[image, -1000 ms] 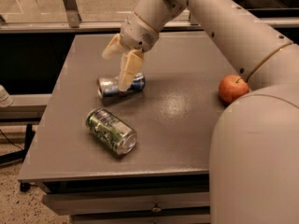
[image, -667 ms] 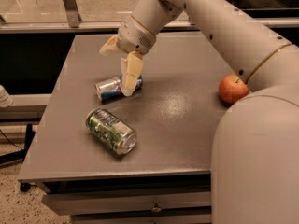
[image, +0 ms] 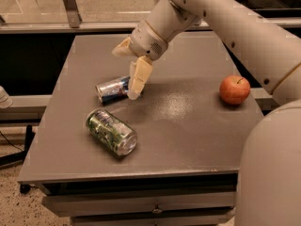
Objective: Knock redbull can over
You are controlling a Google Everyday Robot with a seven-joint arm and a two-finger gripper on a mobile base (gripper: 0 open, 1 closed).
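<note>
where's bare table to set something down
Widest bare patch: table centre and front right, between the green can, the apple and the front edge. Back left corner is also free. Crowded at left-centre, where the tool hangs by the lying redbull can.

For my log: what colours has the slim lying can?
The slim metal can is blue and silver, camera view; gripper just above.

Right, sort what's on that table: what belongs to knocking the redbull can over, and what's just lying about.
Job:
- redbull can, lying on its side
- gripper, open, at that can's right end

Lying about:
- green-patterned can, on its side, nearer the front of the table
- apple, near the right edge
</note>
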